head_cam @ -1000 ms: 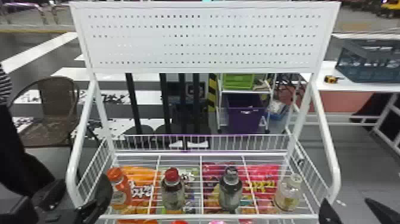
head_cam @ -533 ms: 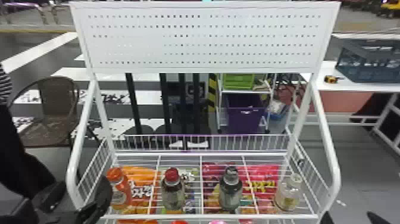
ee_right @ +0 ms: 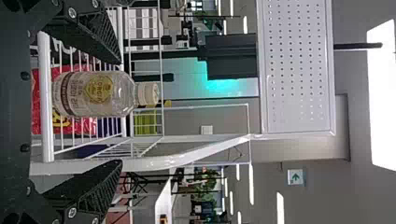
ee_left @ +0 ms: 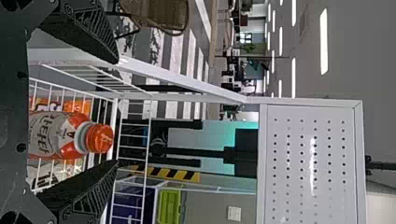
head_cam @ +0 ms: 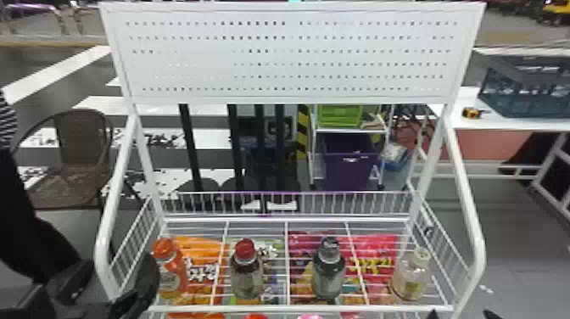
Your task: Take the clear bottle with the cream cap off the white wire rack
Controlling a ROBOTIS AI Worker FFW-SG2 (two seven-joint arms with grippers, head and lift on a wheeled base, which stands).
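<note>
The clear bottle (head_cam: 411, 275) with the cream cap stands upright at the right end of the white wire rack (head_cam: 297, 308). My right gripper (head_cam: 462, 314) is at the bottom edge of the head view, in front of the rack's right corner. In the right wrist view the right gripper (ee_right: 119, 112) is open, and the clear bottle (ee_right: 98, 93) stands beyond its fingers, touched by neither. My left gripper (head_cam: 99, 292) is at the rack's left front corner; in the left wrist view the left gripper (ee_left: 116, 112) is open, facing an orange-capped bottle (ee_left: 56, 135).
A red-capped bottle (head_cam: 247, 271) and a dark-capped bottle (head_cam: 328, 271) share the shelf with the other two. Snack bags lie under the wires. The rack's curved side rails (head_cam: 470, 237) rise at both ends, and a perforated white panel (head_cam: 288, 55) stands above.
My right gripper has shifted slightly lower in the head view, toward the bottom edge. The left arm has moved little, and the bottles stand where they were.
</note>
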